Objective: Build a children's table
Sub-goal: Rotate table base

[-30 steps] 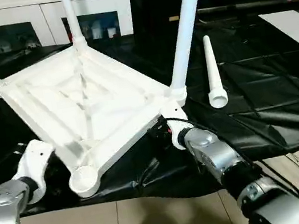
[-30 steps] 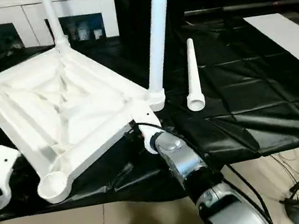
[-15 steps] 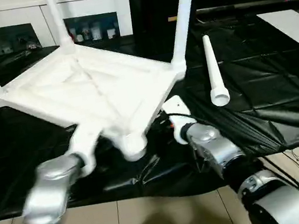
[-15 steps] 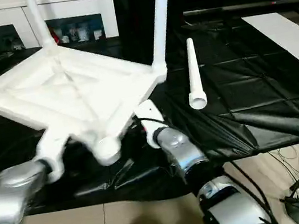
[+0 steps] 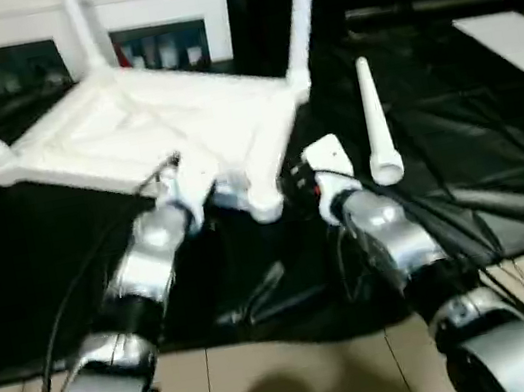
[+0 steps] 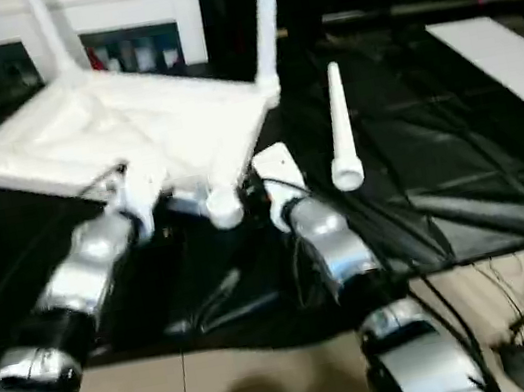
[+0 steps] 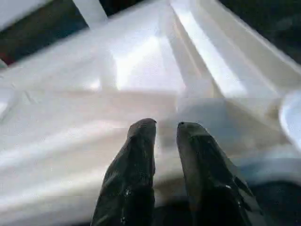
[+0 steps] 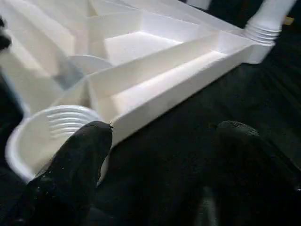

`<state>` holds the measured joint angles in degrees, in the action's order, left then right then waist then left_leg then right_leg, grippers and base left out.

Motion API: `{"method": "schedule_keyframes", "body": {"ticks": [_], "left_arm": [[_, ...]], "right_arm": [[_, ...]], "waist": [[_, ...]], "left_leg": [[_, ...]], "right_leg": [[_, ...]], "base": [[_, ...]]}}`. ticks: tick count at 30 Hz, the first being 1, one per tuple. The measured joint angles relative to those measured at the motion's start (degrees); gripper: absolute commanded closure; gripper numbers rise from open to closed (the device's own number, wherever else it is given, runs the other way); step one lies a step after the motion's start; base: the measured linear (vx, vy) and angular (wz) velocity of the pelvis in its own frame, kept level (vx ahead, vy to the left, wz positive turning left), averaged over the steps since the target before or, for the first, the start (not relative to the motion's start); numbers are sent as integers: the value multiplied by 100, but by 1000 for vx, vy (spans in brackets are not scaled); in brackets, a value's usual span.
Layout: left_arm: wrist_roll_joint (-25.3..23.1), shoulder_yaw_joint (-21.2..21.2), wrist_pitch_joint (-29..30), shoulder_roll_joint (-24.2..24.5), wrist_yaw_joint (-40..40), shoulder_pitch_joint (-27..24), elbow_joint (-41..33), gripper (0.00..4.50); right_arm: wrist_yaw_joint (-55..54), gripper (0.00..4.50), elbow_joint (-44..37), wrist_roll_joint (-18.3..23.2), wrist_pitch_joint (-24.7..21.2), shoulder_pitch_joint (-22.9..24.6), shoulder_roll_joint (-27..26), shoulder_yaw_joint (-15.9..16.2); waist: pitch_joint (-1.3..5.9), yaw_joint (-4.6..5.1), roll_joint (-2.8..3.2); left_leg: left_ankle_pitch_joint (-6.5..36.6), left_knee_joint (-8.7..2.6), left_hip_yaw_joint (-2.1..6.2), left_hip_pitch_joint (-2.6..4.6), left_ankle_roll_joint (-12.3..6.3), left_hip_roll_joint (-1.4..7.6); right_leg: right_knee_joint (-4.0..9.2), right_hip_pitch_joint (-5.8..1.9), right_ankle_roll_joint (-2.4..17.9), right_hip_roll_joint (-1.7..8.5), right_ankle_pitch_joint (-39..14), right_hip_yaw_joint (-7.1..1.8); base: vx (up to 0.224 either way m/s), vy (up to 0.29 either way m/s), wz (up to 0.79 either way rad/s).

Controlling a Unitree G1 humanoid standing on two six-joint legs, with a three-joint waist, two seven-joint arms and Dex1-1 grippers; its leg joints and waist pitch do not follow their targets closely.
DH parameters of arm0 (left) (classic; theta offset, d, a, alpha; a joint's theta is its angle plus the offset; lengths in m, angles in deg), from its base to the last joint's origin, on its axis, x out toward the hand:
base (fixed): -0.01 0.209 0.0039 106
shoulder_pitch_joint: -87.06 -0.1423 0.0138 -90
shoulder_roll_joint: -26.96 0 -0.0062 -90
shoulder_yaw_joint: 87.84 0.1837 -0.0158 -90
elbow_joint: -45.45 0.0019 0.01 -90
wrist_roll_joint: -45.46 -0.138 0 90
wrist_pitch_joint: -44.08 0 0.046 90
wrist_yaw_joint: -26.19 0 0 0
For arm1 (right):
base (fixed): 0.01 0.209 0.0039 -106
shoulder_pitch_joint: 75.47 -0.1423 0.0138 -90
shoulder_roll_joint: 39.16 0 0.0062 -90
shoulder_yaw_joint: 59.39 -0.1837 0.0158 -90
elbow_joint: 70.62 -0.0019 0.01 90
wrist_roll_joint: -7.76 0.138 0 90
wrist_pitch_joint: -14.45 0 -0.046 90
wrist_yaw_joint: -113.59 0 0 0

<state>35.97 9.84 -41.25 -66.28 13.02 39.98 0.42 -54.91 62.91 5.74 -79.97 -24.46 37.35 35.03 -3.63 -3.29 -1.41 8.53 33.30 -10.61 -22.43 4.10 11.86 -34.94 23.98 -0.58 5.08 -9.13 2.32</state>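
Left wrist view: the left gripper is seen with jaws narrowly parted against the tabletop rim, grasping nothing visible. Right wrist view: the right gripper is spread wide beside the empty corner socket. Head views add the loose leg lying on the black surface, right of the upturned table.

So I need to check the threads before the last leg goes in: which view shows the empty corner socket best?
The right wrist view: the empty corner socket sits close, its inner thread ridges plain, beside one finger of the right gripper. Both eye views show it small at the tabletop's near corner; the left wrist view catches just its rim.
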Motion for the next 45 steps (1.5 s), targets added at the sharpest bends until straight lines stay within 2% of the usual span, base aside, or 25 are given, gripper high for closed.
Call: {"method": "schedule_keyframes", "body": {"ticks": [2,5,9,12,14,18,21,26,30,33,36,45], "left_arm": [[77,-111,-182,-102,121,34,137,344],[477,-476,-562,-297,92,-43,-16,344],[967,-658,-444,-384,-166,-753,-1233,344],[1153,-745,-221,-422,-138,-1269,-1956,344],[1285,-924,-119,-576,59,-1717,-2617,344],[1381,-1173,-13,-695,409,-2349,-3414,344],[1307,-1146,63,-699,489,-2667,-3622,344],[1086,-923,347,-768,626,-2692,-4091,344],[976,-807,558,-772,726,-2688,-4248,344],[985,-835,582,-799,761,-2680,-4258,344],[991,-888,662,-835,811,-2660,-4422,344],[986,-892,794,-838,849,-2644,-4476,344]], "right_arm": [[-54,51,-177,11,-8,11,-1,-46],[-245,51,-497,16,-99,45,-4,-132],[-486,51,-846,-63,-510,53,79,-178],[-500,51,-1280,-123,-664,197,149,-161],[-496,51,-1812,-109,-620,556,149,-168],[-495,51,-2350,-91,-637,1111,161,-164],[-532,51,-2468,-77,-783,1208,170,-202],[-609,51,-2517,24,-1094,1187,53,-282],[-476,51,-2578,134,-1049,1188,-13,-277],[-440,51,-2680,250,-1047,1189,-123,-282],[-391,51,-2744,351,-1049,1216,-211,-267],[-355,51,-2798,284,-975,1238,-99,-219]], "waist": [[-2,5,11],[-12,-10,39],[-1,0,146],[-8,-4,183],[0,-8,213],[-5,11,256],[-7,45,256],[-6,69,233],[2,112,181],[3,141,171],[7,126,166],[9,76,170]], "left_leg": [[0,4,2,-5,-1,1],[-1,17,5,-15,-2,1],[2,34,2,-18,-6,0],[3,24,4,-19,-5,3],[3,24,6,-8,-5,7],[3,24,9,-6,-4,4],[3,23,16,-11,-4,3],[3,26,34,-15,-4,0],[3,27,39,-18,-4,-2],[3,27,40,-20,-4,-2],[3,26,42,-26,-4,-1],[3,33,42,-55,-4,-1]], "right_leg": [[1,2,-2,-3,-2,0],[5,4,5,-3,-8,2],[12,-1,10,-1,-11,-5],[9,4,6,-4,-13,2],[10,-8,-3,-6,-19,3],[6,-8,-40,-6,-38,1],[6,-1,-51,-10,-40,3],[8,0,-57,-13,-43,5],[9,3,-59,-12,-43,7],[10,7,-60,-13,-42,6],[10,7,-63,-13,-40,6],[10,19,-53,-13,-35,4]], "base": [[0,0,0],[0,0,0],[0,0,0],[0,0,0],[0,0,0],[0,0,0],[0,0,0],[0,0,0],[0,0,0],[0,0,0],[0,0,0],[0,0,0]]}}
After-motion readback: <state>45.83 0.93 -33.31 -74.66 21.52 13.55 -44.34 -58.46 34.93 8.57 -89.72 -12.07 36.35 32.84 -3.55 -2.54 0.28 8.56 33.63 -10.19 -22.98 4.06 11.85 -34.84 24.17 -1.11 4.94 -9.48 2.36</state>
